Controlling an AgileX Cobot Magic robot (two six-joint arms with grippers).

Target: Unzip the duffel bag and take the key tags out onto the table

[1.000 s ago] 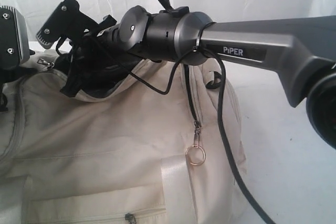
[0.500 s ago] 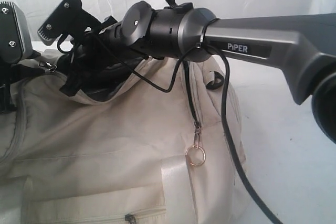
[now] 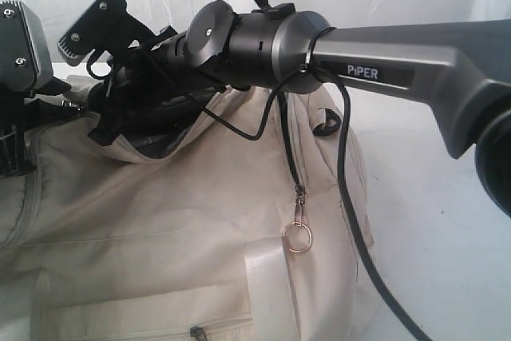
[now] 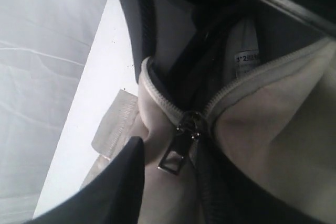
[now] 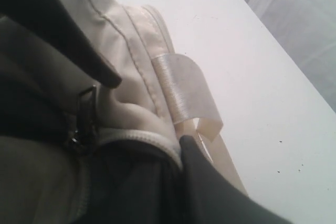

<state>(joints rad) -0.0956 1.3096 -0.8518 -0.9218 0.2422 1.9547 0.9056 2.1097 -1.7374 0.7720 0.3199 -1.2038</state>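
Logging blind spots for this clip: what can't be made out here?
Key tags: in no view; the duffel bag's shadowed opening hides the inside.
Exterior view: the right arm covers most of that opening.
Left wrist view: label print too blurred to read.

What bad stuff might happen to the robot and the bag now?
The black cable hanging off the right arm dangles beside the metal ring pull, so it might snag there. The right fingers sit at the zipper edge of the duffel bag; a tug might drag the whole bag.
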